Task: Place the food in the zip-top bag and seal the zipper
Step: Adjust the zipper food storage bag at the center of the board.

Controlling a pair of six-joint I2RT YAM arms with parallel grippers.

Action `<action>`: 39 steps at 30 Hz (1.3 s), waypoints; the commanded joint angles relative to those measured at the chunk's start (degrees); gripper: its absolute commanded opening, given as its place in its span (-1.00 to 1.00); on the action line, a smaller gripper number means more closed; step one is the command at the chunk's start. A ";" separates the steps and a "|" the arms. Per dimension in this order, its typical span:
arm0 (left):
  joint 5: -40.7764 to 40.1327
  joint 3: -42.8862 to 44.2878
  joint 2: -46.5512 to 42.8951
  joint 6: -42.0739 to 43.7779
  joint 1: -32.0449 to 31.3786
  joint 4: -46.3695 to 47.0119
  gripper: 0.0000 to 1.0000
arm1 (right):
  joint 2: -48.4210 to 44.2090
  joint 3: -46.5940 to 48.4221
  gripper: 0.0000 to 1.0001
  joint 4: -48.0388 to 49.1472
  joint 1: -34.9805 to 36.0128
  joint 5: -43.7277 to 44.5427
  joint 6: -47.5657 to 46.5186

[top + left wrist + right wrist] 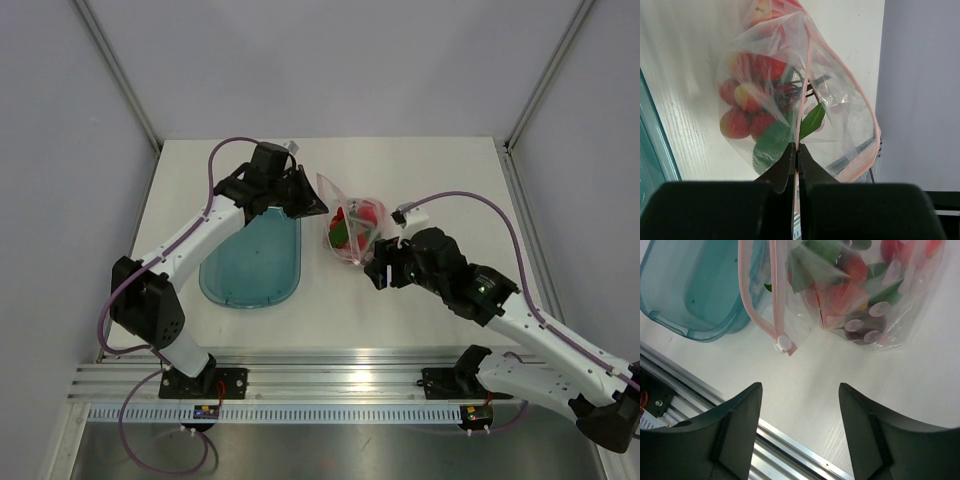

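At the middle of the desk (430,170), just right of the tray (250,272), sits the bag (352,228) of food (747,102). Its zipper (808,75) runs from my left end effector (796,152), which pinches it, toward my right end effector (800,390), spread nearby. Both arms reach inward.

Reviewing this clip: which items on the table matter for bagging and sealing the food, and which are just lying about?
In the job:
zip-top bag
toy fruit inside it
zipper strip with its white slider
left hand, shut on the zipper strip
right hand, open, holding nothing

Lying about:
teal tray, beside the bag
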 commanded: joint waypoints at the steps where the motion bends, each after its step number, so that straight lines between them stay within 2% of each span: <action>1: 1.59 2.42 -1.46 -1.01 0.29 1.74 -1.00 | 2.10 -0.51 0.36 7.19 2.31 2.36 -1.47; 5: 1.14 1.02 -2.42 -1.27 0.30 2.00 -1.00 | 4.56 -0.33 0.21 7.71 4.51 4.98 -1.64; 11: 1.85 0.31 -2.78 -2.41 0.30 3.32 -1.00 | 9.83 0.81 0.25 7.80 5.57 7.36 -1.64; 12: 1.76 0.49 -2.78 -2.41 0.38 3.24 -1.00 | 10.45 0.46 0.16 8.32 5.66 7.71 -1.99; 14: 1.76 0.75 -2.78 -2.41 0.38 3.06 -1.00 | 11.33 -1.46 0.06 11.66 5.75 8.76 -2.87; 21: 1.41 1.46 -2.95 -2.24 0.47 2.36 -1.00 | 11.68 -5.95 -0.06 23.60 5.75 10.53 -7.09; 27: 1.32 1.72 -2.78 -2.24 0.47 1.92 -1.00 | 14.76 -5.43 -0.50 27.66 5.75 10.18 -8.67; 29: 0.79 1.90 -2.95 -1.71 0.56 1.48 -1.00 | 14.15 -5.26 -0.75 27.93 5.75 10.35 -8.94; 30: 0.79 1.90 -3.13 -1.45 0.56 0.95 -1.00 | 13.19 -5.17 -0.95 27.41 5.75 10.62 -9.20; 31: 0.53 1.90 -3.56 -1.27 0.73 0.86 -1.00 | 12.48 -4.73 -1.00 26.88 5.75 11.58 -9.72; 39: -1.32 3.21 -7.25 3.29 1.09 -2.92 -0.98 | 5.89 0.01 -1.00 20.55 4.87 15.80 -15.79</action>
